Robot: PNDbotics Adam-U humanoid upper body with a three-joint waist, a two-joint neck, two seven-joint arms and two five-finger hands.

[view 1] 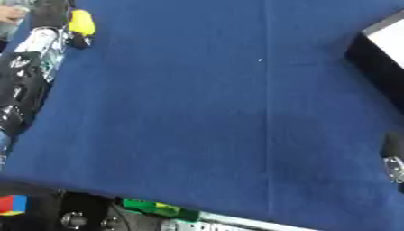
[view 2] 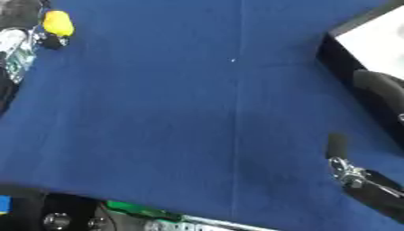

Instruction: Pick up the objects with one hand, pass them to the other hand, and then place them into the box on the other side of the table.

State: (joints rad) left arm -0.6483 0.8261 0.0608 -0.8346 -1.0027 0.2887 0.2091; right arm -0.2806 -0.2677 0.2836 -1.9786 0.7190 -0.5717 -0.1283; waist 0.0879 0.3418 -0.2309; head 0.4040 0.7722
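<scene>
Left robot hand [view 1: 75, 25] at far left corner of counter [view 1: 197, 113], fingers closed on yellow object [view 1: 81, 21]. Right robot hand [view 2: 347, 167] near right, fingers unclear. Box [view 2: 371, 45] far right.

Both views look steeply down from the robot's head onto a blue tabletop [view 1: 197, 113], close enough that the cloth fills nearly the whole frame, and it lies askew, its near edge slanting from the lower left towards the bottom right. They share almost the same scene: a yellow object [view 1: 81, 22] in the upper left of the frame, a black box with a white inside [view 2: 371, 45] at the upper right, and a seam in the cloth [view 2: 236, 135] running top to bottom. The right eye view sits slightly to the right, showing more of the box and the right hand [view 2: 351, 173] at the lower right, while the left eye view shows more of the left arm [view 1: 24, 76] along the left edge.
</scene>
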